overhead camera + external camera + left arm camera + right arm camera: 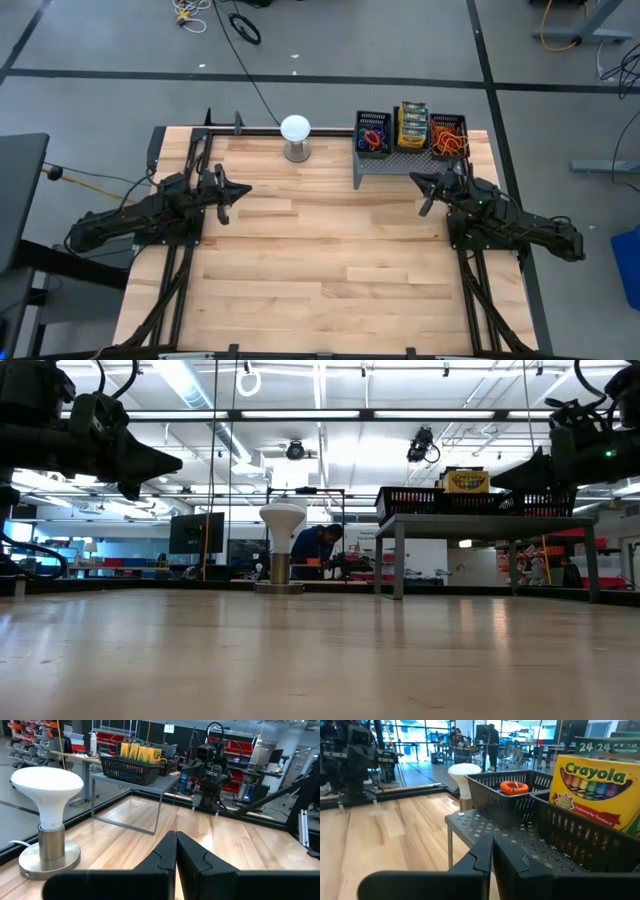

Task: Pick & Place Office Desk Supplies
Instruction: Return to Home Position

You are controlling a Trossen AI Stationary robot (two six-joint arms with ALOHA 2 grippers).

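Note:
Three black mesh bins stand in a row on the grey perforated riser (395,168) at the table's far right. The left bin (372,133) holds blue and red rubber bands, the middle bin (413,127) holds yellow-and-green crayon boxes (600,782), and the right bin (449,136) holds orange and red rubber bands. My right gripper (418,181) hovers shut just on the near side of the riser, pointing level at it. My left gripper (247,190) hovers shut over the table's left part, pointing toward the right. Neither holds anything.
A white globe lamp (295,130) stands on its short metal base at the table's far edge, left of the riser. The wooden tabletop (330,260) stretches bare between the arms and toward the near edge. A person shows in the room beyond the table (318,550).

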